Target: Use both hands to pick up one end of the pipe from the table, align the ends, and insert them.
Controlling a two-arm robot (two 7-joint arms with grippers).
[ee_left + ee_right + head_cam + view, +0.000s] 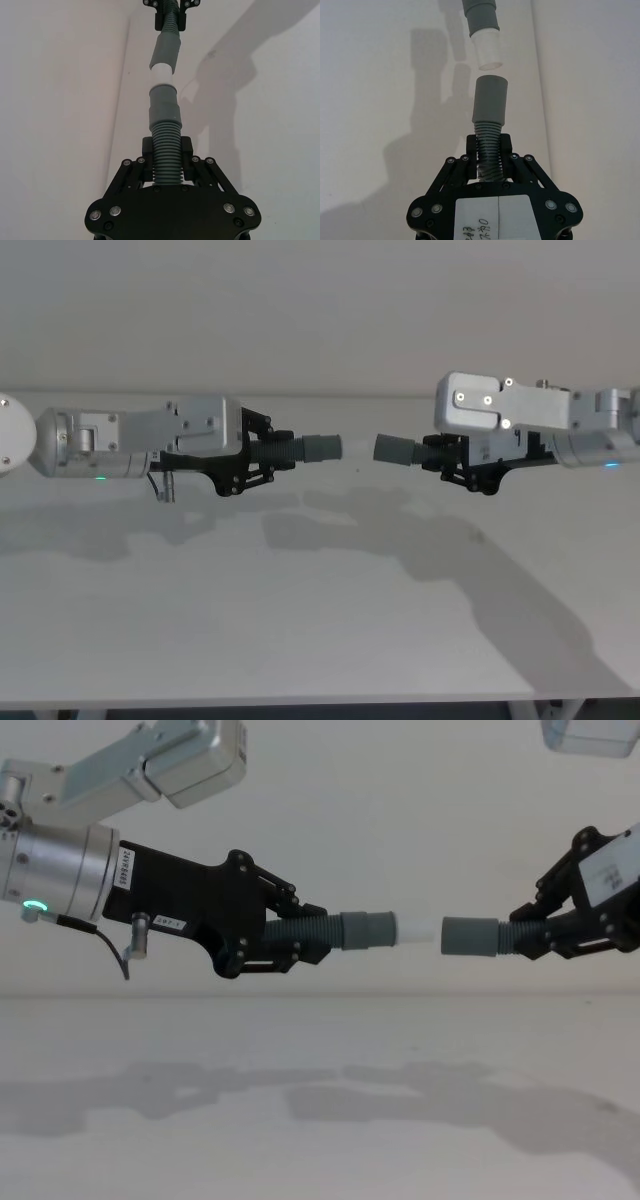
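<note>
Head view: the left gripper (262, 452) is grasping the corrugated body of one pipe piece (305, 448), and the right gripper (452, 454) is grasping the other pipe piece (400, 450). Both pieces are being held in the air above the table (300, 620), end facing end, with a small gap between them.

Left wrist view: the left gripper's fingers (147, 148) are clamping the ribbed hose just behind its smooth grey collar (164, 104); the white plug tip (162, 75) is pointing at the open cuff (166, 49).

Right wrist view: the right gripper's fingers (506, 145) are pinching the ribbed hose below the grey cuff, whose mouth is sitting just short of the white tip, not touching it.

Chest view: the two pieces are lying roughly level and in line, well above the table. The white tip is stopping just short of the cuff's mouth, with a small gap between them.
</note>
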